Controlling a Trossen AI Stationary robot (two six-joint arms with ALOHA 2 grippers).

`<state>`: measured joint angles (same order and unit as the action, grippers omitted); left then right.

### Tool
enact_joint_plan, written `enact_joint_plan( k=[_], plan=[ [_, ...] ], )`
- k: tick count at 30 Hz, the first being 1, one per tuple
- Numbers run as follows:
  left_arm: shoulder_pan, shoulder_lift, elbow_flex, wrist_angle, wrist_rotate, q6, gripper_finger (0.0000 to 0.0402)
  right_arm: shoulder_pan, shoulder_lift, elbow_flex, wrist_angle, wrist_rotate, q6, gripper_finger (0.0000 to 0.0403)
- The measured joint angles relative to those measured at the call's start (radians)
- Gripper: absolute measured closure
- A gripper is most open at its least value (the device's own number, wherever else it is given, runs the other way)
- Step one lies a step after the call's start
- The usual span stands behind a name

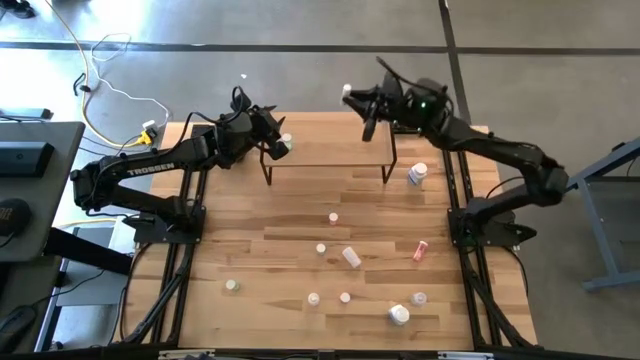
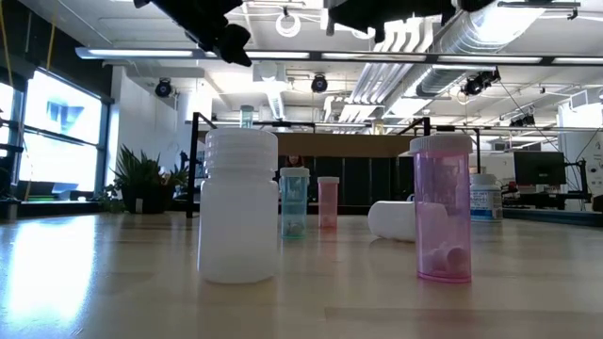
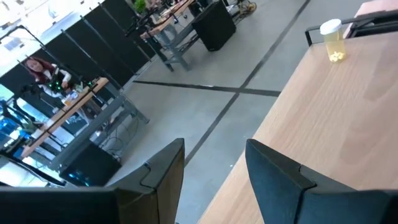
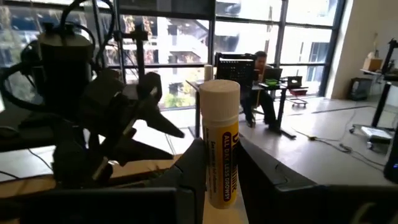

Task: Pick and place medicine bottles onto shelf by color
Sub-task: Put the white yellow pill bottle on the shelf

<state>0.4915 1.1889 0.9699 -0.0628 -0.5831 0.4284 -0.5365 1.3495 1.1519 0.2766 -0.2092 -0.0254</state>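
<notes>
Up at twelve o'clock, the right gripper (image 4: 217,180) is clenched on a slim white tube with a yellow label (image 4: 219,140), held over the small light-wood shelf on black legs (image 1: 330,153). At ten o'clock, the left gripper (image 3: 214,174) hangs released by the shelf's left end, where a small yellow-tinted bottle (image 3: 333,40) stands.

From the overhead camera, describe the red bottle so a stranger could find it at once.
Start at the wooden table and go to its right side, near the base of the right arm. The red bottle lies there on its side, nearer the front edge than the shelf. It is the only red one; nearby bottles are white or pale.
</notes>
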Motion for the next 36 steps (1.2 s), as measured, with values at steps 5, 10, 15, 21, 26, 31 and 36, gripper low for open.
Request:
enact_joint_plan(
  k=[5, 10, 15, 21, 26, 31, 36],
  plan=[
    [0.0, 0.0, 0.0, 0.0, -0.005, -0.115, 0.0241, 0.037, 0.042, -0.095, 0.156, 0.0, 0.068, 0.0336],
    [0.0, 0.0, 0.0, -0.027, 0.029, -0.267, 0.0241, 0.071, 0.111, -0.101, 0.213, 0.0, 0.111, 0.0333],
    [0.0, 0.0, 0.0, -0.076, 0.125, -0.453, 0.0241, 0.099, 0.187, -0.093, 0.224, 0.0, 0.1, 0.0332],
    [0.002, -0.006, 0.0, -0.112, 0.183, -0.545, 0.0241, 0.113, 0.242, -0.093, 0.271, -0.012, 0.14, 0.0332],
    [0.034, -0.058, 0.0, -0.085, 0.181, -0.511, 0.0241, 0.109, 0.263, -0.093, 0.29, -0.018, 0.139, 0.0332],
    [0.088, -0.113, 0.0, -0.084, 0.18, -0.462, 0.0241, 0.112, 0.291, -0.092, 0.296, 0.021, 0.132, 0.0332],
    [0.129, -0.158, 0.0, -0.092, 0.185, -0.462, 0.0241, 0.113, 0.346, -0.092, 0.307, 0.045, 0.132, 0.0332]
  ],
)
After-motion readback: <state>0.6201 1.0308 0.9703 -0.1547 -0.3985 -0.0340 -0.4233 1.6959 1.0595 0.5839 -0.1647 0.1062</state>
